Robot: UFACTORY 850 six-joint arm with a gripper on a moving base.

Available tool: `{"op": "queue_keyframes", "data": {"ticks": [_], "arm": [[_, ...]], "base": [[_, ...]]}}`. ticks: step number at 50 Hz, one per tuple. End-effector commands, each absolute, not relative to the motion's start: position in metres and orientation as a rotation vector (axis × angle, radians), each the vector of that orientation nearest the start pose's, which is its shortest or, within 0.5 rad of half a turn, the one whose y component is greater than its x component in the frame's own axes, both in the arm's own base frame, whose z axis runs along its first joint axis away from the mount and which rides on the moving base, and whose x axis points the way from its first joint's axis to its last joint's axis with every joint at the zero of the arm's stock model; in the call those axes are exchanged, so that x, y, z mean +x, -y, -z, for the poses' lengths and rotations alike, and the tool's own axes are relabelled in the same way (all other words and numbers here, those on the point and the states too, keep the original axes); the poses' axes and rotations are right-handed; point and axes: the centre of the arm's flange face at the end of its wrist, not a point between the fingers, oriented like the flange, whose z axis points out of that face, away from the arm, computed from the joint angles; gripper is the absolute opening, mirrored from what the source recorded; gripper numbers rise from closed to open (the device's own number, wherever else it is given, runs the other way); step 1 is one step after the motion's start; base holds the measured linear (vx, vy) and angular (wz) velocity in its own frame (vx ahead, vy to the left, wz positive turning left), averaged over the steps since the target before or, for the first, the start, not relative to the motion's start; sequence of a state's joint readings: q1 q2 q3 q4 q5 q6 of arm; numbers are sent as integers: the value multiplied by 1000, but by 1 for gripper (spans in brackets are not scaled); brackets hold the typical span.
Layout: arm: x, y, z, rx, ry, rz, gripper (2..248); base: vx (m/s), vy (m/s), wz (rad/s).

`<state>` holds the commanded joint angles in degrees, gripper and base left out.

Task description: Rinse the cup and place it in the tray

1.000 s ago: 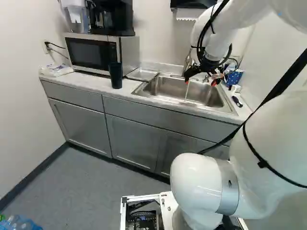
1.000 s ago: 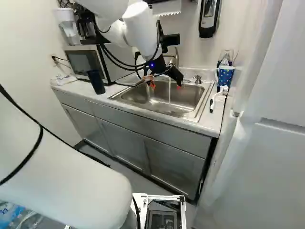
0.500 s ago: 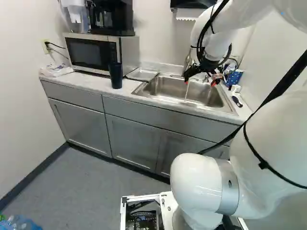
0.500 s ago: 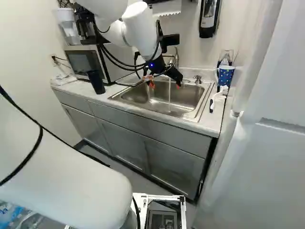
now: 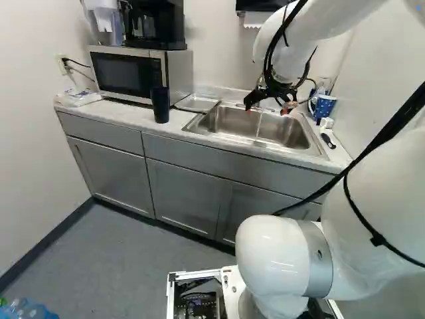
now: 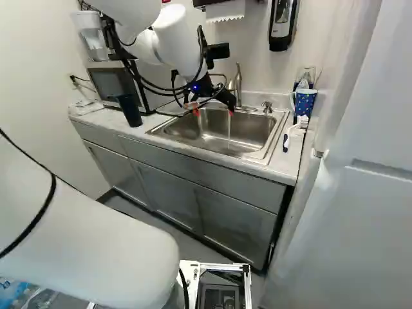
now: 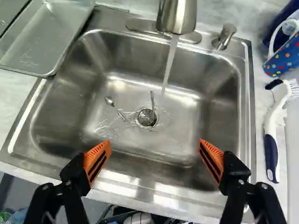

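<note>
My gripper [image 6: 214,112] hangs over the sink [image 5: 222,126] in the right base view. In the wrist view the gripper [image 7: 155,143] is open, its orange pads wide apart with only the steel basin beneath. Water [image 7: 169,65] runs from the faucet [image 7: 177,14] ahead of the fingers. A dark tall cup [image 5: 161,105] stands upright on the counter, in front of the microwave's end. The shallow metal tray [image 7: 42,39] lies beside the sink, on the side toward the microwave. A blue dotted mug [image 6: 304,102] is on the sink's other side.
A microwave [image 5: 126,73] backs the counter, a coffee maker [image 5: 156,25] on top. Small cutlery [image 7: 122,115] lies near the drain. A white-handled brush [image 7: 275,121] rests beside the sink. A white wall or panel [image 6: 360,187] rises close at the right.
The arm and open gripper have shifted left over the sink, toward the tray side. The base, cup, mug and tray have stayed where they were.
</note>
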<state>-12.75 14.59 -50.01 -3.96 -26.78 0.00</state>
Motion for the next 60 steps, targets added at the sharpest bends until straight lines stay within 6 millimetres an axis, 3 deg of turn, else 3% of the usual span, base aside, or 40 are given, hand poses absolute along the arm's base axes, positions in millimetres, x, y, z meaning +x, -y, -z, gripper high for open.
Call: {"op": "queue_keyframes", "data": {"ticks": [60], "arm": [[417,-2,-627,-2984,102,1119,247]], "base": [[0,0,0]]}}
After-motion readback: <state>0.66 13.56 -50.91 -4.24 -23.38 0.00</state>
